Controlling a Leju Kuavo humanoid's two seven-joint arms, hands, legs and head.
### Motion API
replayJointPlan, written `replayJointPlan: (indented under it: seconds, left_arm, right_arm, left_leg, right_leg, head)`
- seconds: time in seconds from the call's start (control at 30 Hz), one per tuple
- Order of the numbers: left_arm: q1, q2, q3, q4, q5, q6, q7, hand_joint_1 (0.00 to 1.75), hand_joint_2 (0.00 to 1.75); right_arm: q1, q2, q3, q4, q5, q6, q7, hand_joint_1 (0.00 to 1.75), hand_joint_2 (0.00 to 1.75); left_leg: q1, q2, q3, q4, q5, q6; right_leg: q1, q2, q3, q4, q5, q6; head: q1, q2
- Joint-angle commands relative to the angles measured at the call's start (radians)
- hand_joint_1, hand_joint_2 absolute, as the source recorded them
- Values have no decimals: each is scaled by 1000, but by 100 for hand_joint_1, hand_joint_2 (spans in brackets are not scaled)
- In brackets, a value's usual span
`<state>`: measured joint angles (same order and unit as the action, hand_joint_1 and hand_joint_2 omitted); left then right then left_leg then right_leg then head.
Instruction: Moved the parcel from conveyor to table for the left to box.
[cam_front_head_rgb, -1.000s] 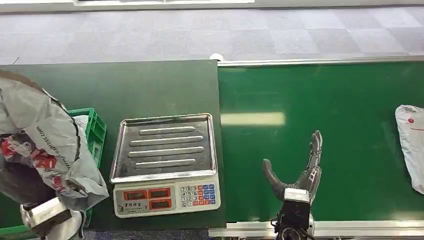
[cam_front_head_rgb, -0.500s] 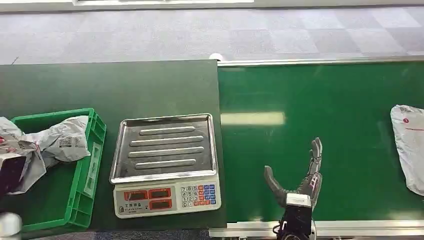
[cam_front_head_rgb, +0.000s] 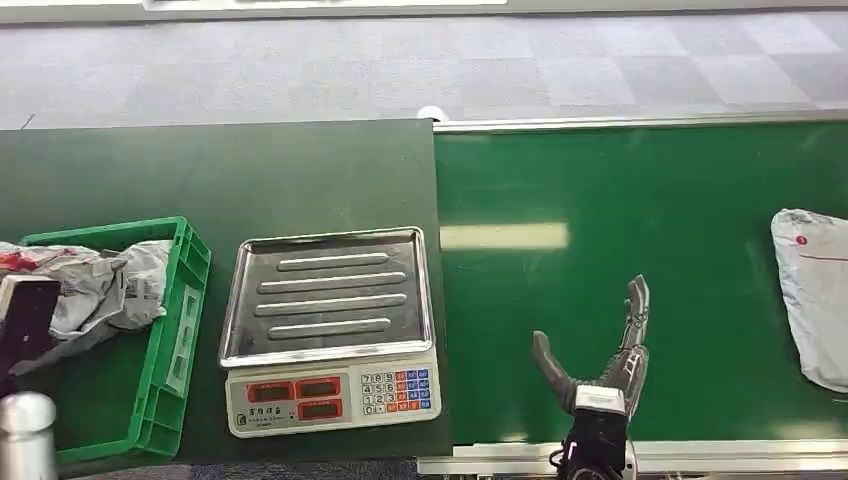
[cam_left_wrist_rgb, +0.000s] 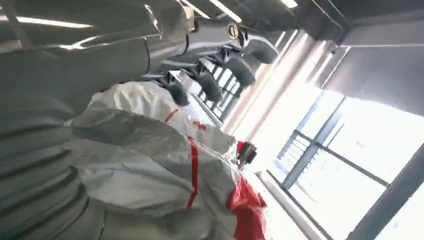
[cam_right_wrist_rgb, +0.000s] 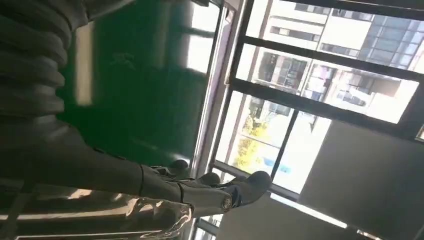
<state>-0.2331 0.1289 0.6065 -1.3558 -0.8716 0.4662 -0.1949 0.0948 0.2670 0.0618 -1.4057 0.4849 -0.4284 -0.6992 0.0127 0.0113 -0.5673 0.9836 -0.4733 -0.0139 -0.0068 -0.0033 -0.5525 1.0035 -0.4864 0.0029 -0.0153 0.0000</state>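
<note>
Green crate (cam_front_head_rgb: 185, 300) — grey parcel (cam_front_head_rgb: 110, 290) inside

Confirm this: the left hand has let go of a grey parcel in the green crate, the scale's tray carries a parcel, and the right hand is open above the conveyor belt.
One thing is wrong: the scale's tray is bare, as the head view shows. The rest stands: the left hand has let go of the grey parcel in the green crate, and the right hand is open above the conveyor belt.
</note>
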Motion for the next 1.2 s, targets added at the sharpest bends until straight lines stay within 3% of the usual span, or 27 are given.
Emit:
replayJointPlan:
  seconds: [0.03, 0.23, 0.57, 0.73, 0.83, 0.93, 0.97, 1.07, 1.17, 1.2]
  left_arm:
    - [-50, -13, -1, 84, 192, -206, -82, 0, 175]
    - [7, -67, 77, -45, 549, -440, -271, 0, 175]
    - [13, -75, 91, -75, 589, -459, -283, 0, 175]
    - [116, -210, 229, -374, 919, -439, -439, 0, 175]
    - [223, -321, 268, -540, 1065, -516, -503, 0, 175]
    - [295, -446, 269, -669, 1080, -621, -503, 0, 175]
    - [325, -478, 243, -683, 1041, -648, -503, 0, 175]
    - [416, -478, 42, -661, 974, -681, -503, 0, 175]
    - [437, -478, -193, -538, 893, -660, -503, 0, 175]
    - [438, -446, -292, -483, 884, -607, -503, 0, 175]
  right_arm:
    - [-30, -21, -8, 36, -16, -4, 1, 0, 175]
    - [-43, -34, -9, 55, -45, -8, 1, 0, 175]
    - [-45, -34, -8, 58, -49, -10, 1, 0, 175]
    - [-45, -31, 0, 73, -61, -9, 1, 0, 175]
    - [-44, -39, 13, 78, -80, -33, 1, 0, 175]
    - [-29, -47, 14, 57, -98, -48, 1, 0, 175]
    - [-26, -46, 11, 51, -99, -45, 1, 0, 175]
    - [-24, -44, 0, 42, -108, -29, 1, 0, 175]
    - [-49, -58, 25, 59, -152, 9, 1, 0, 175]
    - [-66, -58, 29, 76, -157, 17, 1, 0, 175]
  left_leg:
    - [0, -2, 0, -1, 1, 0]
    - [0, 0, 1, -1, 0, 1]
    - [0, -1, 0, -1, 1, 1]
    - [0, 2, 1, -1, 0, 1]
    - [0, 6, 3, -2, -2, 2]
    - [-1, 3, 1, -2, -2, 1]
    - [-1, 2, 0, 0, -3, 1]
    - [-2, -1, 1, -2, -3, 3]
    - [-2, -5, 0, -1, -2, 3]
    - [-3, -7, 0, -2, -1, 2]
  right_leg:
    - [0, -2, 1, -1, 0, 0]
    - [0, 1, 1, -1, 1, 0]
    - [0, 0, 1, -1, 1, 0]
    - [1, 3, 2, -2, 1, 1]
    - [0, 7, 3, -3, 1, 1]
    - [-1, 4, 2, -3, 0, 1]
    - [-1, 2, 1, -2, -1, 1]
    - [-2, 0, 3, -4, -2, 4]
    - [-2, -3, 2, -4, -2, 3]
    - [-3, -5, 1, -3, -2, 3]
  head:
    - [0, 0]
    - [0, 0]
    - [0, 0]
    - [0, 0]
    - [0, 0]
    - [0, 0]
    - [0, 0]
    - [0, 0]
    - [0, 0]
    - [-1, 0]
